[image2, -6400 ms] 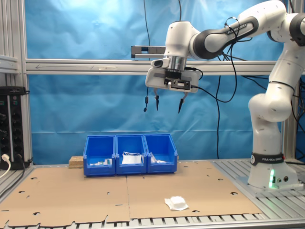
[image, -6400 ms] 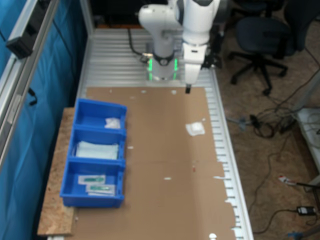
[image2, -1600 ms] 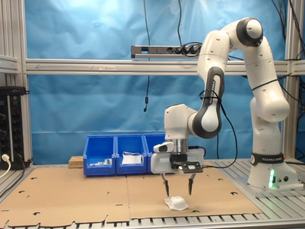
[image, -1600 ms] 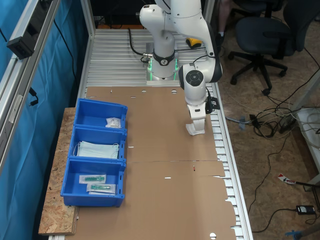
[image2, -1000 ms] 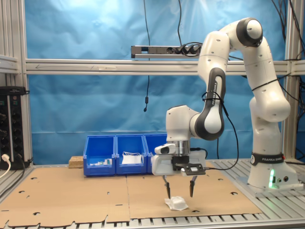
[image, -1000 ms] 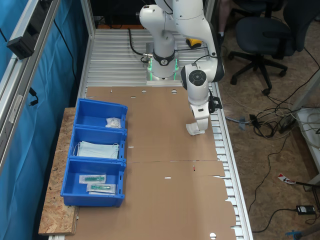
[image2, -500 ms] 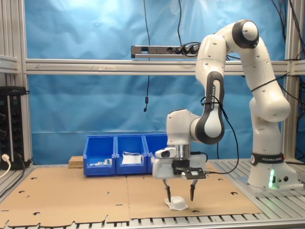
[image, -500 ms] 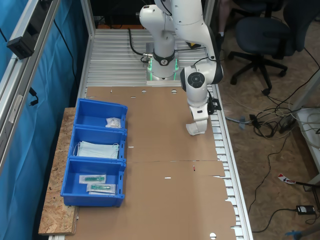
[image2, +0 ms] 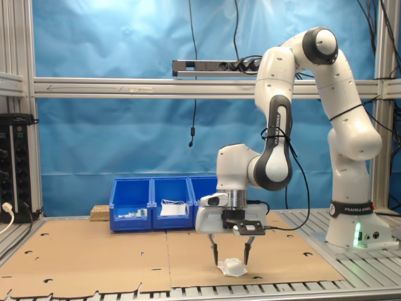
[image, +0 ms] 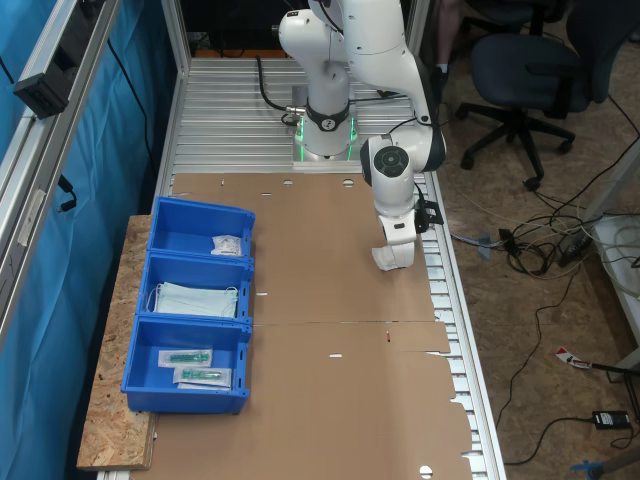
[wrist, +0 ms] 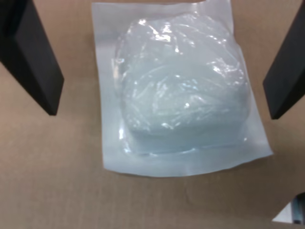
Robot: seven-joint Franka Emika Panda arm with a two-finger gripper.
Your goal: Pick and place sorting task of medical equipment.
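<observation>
Small, puffy white sealed plastic packet (wrist: 178,88) lying flat on the brown cardboard tabletop (image2: 113,257) directly beneath the wide-open tool (image2: 229,256), between its fingers (wrist: 32,59); probably light, soft, slippery, best pinched across its padded middle.

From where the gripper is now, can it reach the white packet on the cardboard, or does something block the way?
Probably yes. The gripper hangs open directly over the white packet, with one finger on each side of it, and nothing lies between them. The packet rests flat on bare cardboard, far from the blue bins.
</observation>
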